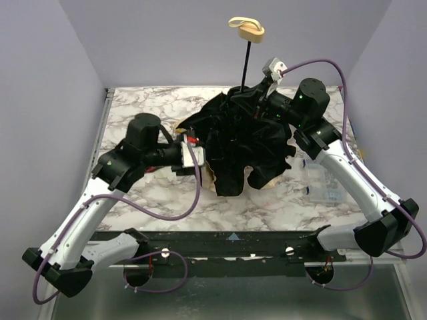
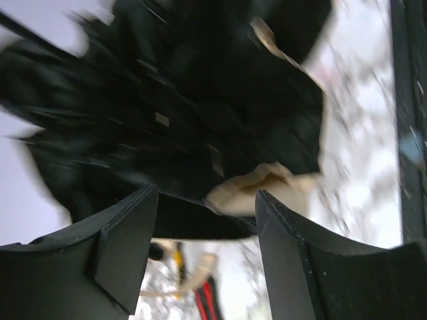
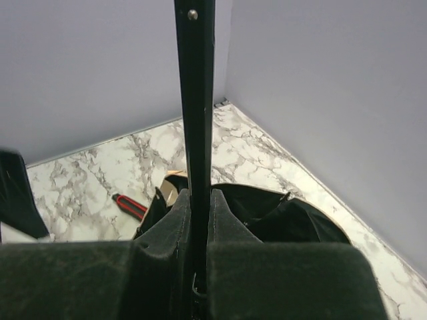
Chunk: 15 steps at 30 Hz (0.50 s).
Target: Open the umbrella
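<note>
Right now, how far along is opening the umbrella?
Done: the umbrella shaft stands upright, handle knob on top, with the right gripper shut on the shaft. In hand: the open left gripper sits at the canopy edge. Left: the canopy is crumpled and slack, not spread.

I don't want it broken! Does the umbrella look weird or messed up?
Yes. The umbrella stands upside down on the marble table, handle knob in the air, held by the right gripper on its shaft. Its canopy is a crumpled heap, black lining outward, not spread open.
</note>
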### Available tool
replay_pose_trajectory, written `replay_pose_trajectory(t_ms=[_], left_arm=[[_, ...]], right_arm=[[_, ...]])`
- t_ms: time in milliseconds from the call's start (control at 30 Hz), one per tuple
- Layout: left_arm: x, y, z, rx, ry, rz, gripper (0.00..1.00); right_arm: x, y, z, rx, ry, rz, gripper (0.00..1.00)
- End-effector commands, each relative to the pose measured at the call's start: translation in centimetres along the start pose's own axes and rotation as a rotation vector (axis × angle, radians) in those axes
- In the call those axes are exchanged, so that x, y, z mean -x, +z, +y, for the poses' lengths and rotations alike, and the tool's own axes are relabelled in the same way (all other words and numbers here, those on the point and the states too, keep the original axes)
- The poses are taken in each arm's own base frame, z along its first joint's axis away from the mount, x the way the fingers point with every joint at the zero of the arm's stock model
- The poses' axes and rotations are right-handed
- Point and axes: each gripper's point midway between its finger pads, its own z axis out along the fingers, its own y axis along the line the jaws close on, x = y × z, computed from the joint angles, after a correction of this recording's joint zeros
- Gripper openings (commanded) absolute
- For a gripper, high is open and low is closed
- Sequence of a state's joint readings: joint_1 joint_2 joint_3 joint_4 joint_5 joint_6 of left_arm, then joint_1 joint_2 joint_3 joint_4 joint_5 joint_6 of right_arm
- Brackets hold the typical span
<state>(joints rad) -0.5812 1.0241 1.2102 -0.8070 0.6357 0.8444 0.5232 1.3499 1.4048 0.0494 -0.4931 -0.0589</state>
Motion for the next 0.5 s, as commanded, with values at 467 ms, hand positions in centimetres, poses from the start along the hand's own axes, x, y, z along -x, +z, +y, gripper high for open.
replay_pose_trajectory(t_ms=[467], left_arm=[[3.8, 3.6, 11.8, 0.383, 0.06, -0.09, 0.4]], right_arm=[[3.1, -0.4, 1.7, 0.062, 0.132, -0.086, 0.0]])
